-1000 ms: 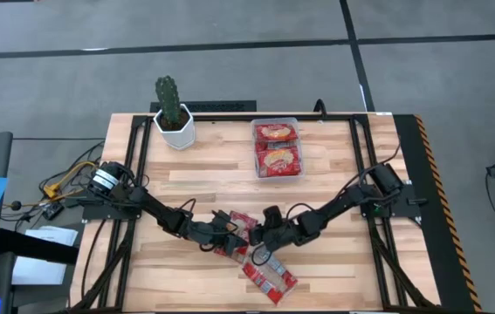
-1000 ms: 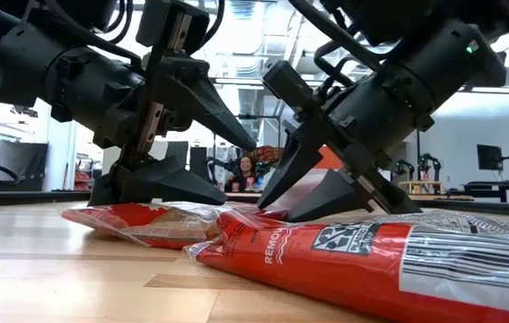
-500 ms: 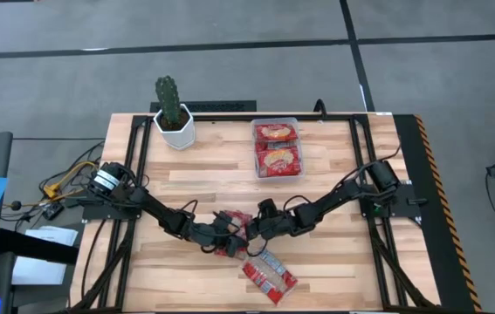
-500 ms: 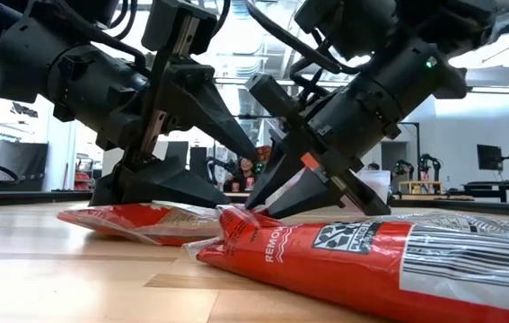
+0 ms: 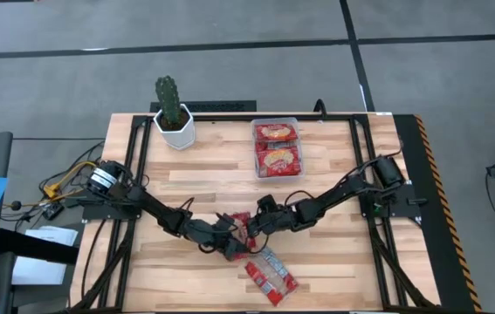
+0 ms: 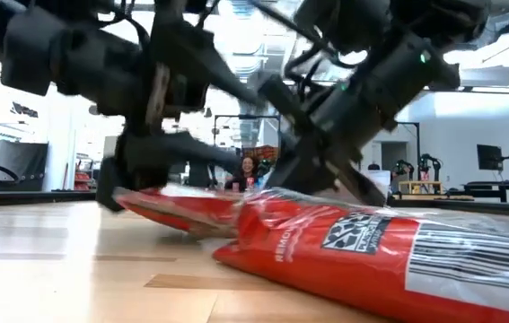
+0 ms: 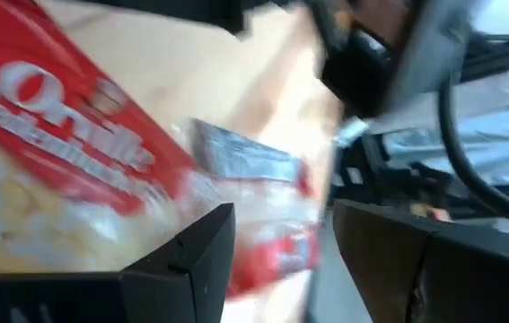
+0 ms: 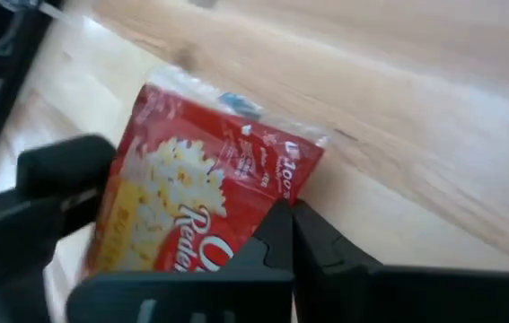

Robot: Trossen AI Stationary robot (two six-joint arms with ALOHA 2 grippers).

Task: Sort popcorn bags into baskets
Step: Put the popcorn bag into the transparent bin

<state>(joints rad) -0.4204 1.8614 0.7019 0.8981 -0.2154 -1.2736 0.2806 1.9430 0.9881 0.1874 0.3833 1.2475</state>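
A red popcorn bag (image 5: 240, 225) with a yellow popcorn picture lies mid-table between both grippers; it also shows in the right wrist view (image 8: 191, 197). My right gripper (image 5: 249, 231) is shut on it. My left gripper (image 5: 230, 242) is open, and its fingers are both above the bag's other end (image 7: 272, 251); I cannot tell if they touch. A second bag (image 5: 270, 275), label side up, lies flat toward the near edge. The clear tray (image 5: 299, 148) at the far side holds two bags (image 5: 278, 146). My right gripper (image 8: 287, 213) pinches the popcorn bag's edge (image 8: 276, 193), beside the printed picture, between its two fingertips. The fingers come slanting down from the table's right. In the low view the bag (image 6: 182, 208) sits tilted, and its low end meets the second bag (image 6: 389, 260).
A white pot with a cactus (image 5: 175, 122) stands at the far left corner. Black frame rails run along the left and right sides of the table. Bare wood lies between the tray and the arms. A person sits far off in the room behind (image 6: 247, 172).
My right gripper has moved slightly toward the far side, onto the bag, and its fingers have closed together. My left gripper has shifted slightly toward the near edge and stayed open. The bag between them has tipped up off the table, and the near bag has shifted a little.
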